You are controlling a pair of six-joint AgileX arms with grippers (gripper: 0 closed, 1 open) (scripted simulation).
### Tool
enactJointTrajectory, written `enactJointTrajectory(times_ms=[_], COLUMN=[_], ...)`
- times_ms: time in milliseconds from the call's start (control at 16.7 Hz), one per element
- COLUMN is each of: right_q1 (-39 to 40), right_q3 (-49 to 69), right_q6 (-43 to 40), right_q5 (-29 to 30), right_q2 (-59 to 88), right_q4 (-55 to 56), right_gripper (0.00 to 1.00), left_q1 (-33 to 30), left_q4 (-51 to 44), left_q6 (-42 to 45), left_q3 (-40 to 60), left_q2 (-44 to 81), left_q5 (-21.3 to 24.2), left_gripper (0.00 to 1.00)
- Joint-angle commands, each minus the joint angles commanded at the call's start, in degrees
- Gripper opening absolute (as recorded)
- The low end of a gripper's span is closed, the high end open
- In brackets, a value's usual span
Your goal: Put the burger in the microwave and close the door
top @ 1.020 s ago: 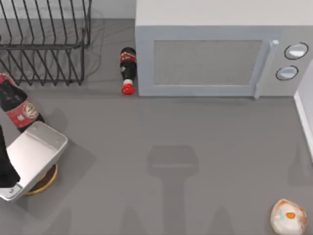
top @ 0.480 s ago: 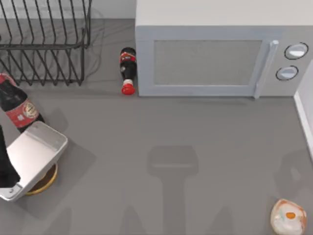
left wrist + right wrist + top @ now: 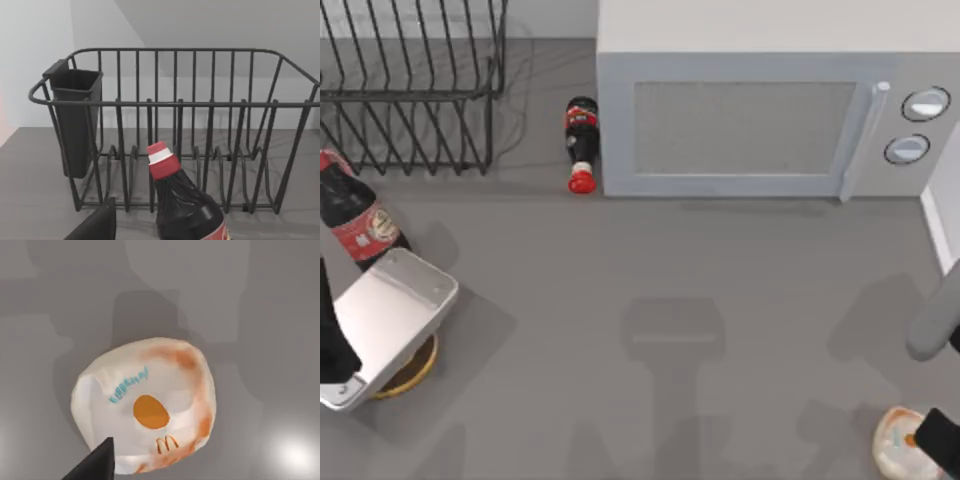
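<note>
My right claw (image 3: 942,440) hangs over the near right corner of the surface (image 3: 720,300), right above the burger (image 3: 900,445), and I cannot tell whether it is apart or together; in the right wrist view one dark fingertip (image 3: 95,462) pokes in at the edge, overlapping the burger's (image 3: 145,405) rim. The burger sits on the grey surface, a pale domed bun with an orange round spot, blue lettering and tan-orange smears along one side, its shadow falling beside it. From above, part of my right arm (image 3: 935,325) crosses the right edge just beyond the burger. Well apart from it, at the far side, stands the microwave (image 3: 770,30), a light-grey box whose door (image 3: 740,125) is shut flat, its speckled window facing the surface and the pale bar handle (image 3: 860,140) upright next to the two round white knobs (image 3: 925,103). Just beside the microwave's left corner lies a small dark bottle (image 3: 582,140) with a red cap. Farther left stands the black wire rack (image 3: 410,80). My left arm (image 3: 380,320) is parked at the left edge, over a flat yellow-brown disc (image 3: 415,370), with a bigger cola bottle (image 3: 355,215) near it; the left wrist view looks past that bottle's (image 3: 185,210) red cap to the rack (image 3: 175,130) and its dark cup (image 3: 75,120), and I cannot tell my left claw's state.
</note>
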Motion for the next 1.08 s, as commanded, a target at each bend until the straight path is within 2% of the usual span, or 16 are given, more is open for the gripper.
enactJointTrajectory(times_ms=[240, 480, 840, 1080], right_q1=[4.7, 6.8, 6.6, 6.8], right_q3=[8.2, 12.2, 12.0, 8.7], right_q6=[-6.4, -9.3, -9.3, -9.3], right_q5=[0.2, 0.5, 0.5, 0.5], right_q2=[13.4, 19.2, 19.2, 22.7], right_q4=[-9.0, -12.9, -12.7, -6.2], right_gripper=[1.00, 1.00, 1.00, 1.00], left_q1=[0.0, 0.0, 0.0, 0.0], left_q4=[0.0, 0.0, 0.0, 0.0], left_q6=[0.0, 0.0, 0.0, 0.0], left_q3=[0.0, 0.0, 0.0, 0.0], left_q2=[0.0, 0.0, 0.0, 0.0], left_q5=[0.0, 0.0, 0.0, 0.0], left_gripper=[1.00, 1.00, 1.00, 1.00])
